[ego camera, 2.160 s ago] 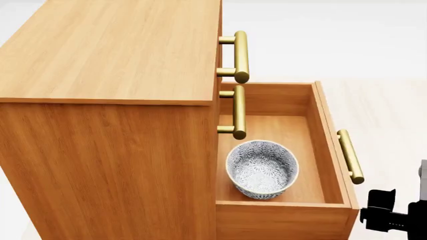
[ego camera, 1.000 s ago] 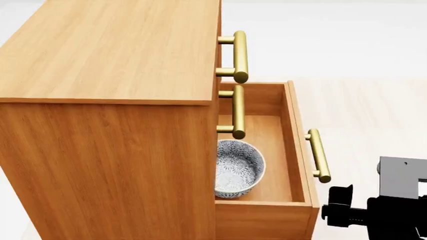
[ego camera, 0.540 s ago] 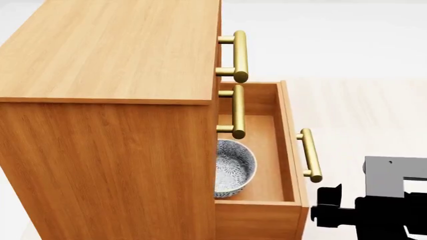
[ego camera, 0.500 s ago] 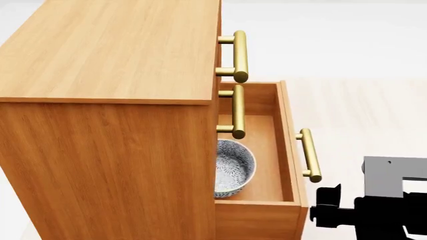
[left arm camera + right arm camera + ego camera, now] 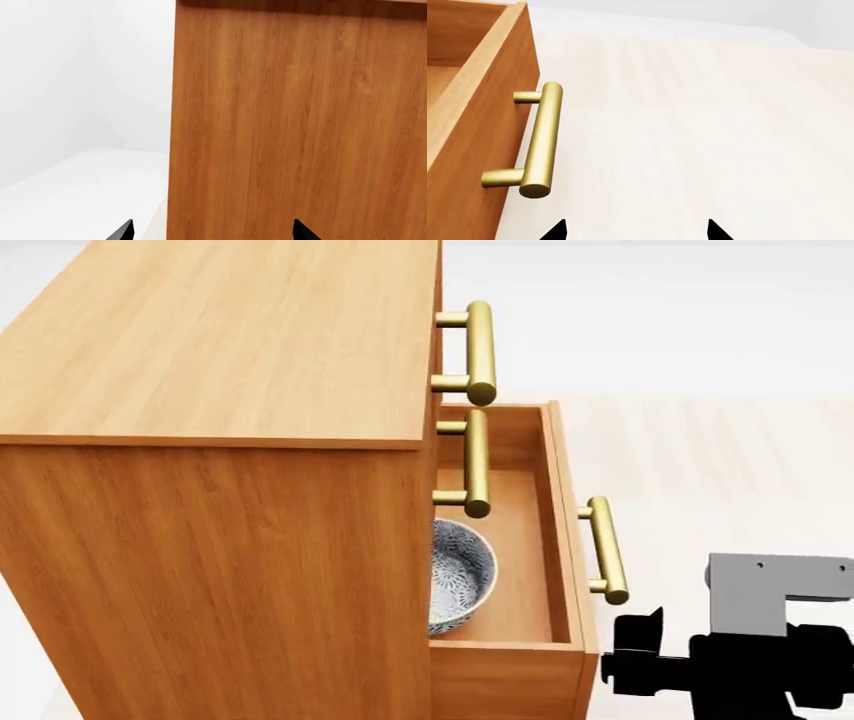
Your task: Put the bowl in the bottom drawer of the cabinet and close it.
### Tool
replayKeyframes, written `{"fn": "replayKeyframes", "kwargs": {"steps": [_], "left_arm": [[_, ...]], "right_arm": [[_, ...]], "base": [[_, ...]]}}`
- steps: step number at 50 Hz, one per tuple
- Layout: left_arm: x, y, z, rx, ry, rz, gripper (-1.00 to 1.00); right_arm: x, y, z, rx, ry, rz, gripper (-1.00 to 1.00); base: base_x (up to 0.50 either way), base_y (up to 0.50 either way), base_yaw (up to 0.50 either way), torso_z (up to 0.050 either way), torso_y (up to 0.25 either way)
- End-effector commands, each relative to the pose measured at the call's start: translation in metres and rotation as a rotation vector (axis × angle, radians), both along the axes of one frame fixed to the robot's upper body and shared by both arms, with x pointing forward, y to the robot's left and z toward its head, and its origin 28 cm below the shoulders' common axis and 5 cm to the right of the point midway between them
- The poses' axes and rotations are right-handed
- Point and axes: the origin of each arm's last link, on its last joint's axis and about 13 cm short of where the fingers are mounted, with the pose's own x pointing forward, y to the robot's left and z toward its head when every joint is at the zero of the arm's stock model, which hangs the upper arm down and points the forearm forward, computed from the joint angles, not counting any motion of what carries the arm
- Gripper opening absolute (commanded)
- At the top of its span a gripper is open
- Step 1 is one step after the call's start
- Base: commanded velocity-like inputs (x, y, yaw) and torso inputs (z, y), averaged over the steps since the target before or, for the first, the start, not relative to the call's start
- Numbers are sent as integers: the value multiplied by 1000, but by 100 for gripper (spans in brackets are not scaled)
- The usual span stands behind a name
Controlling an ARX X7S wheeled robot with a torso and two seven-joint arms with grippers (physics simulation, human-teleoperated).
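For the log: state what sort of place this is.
Likely a bare simulated test room, not a furnished home: an orange-brown wood three-drawer cabinet with brass bar handles stands alone on a pale wood-plank floor, with plain white walls behind.

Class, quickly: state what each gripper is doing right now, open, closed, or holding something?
Left gripper: open, holding nothing, facing the cabinet side.
Right gripper: open, holding nothing, beside the bottom drawer handle.

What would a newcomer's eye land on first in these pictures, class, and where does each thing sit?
Probably the big orange-brown cabinet filling the head view's left, with its bottom drawer partly open at its right. Inside, the speckled bowl peeks out, half hidden under the cabinet body. The dark right pincer sits near the drawer's front, below its brass handle.
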Motion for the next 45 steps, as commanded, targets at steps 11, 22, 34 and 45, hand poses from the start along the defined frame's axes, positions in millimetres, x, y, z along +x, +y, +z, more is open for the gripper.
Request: {"fn": "replayKeyframes", "kwargs": {"steps": [11,22,34,45], "left_arm": [[0,0,-1,-2,0,0,100],[0,0,-1,-3,-1,0,100],[-1,0,2,-6,-1,1,100],[-1,0,2,-7,-1,2,100]], "right_arm": [[3,14,-1,28,-4,47,100],[5,20,-1,36,-5,60,100],[4,26,-1,34,-2,85,100],[4,32,-2,38,1,103,100]], "base": [[0,0,0,0,0],[0,0,0,0,0],[0,0,0,0,0],[0,0,0,0,0]]}}
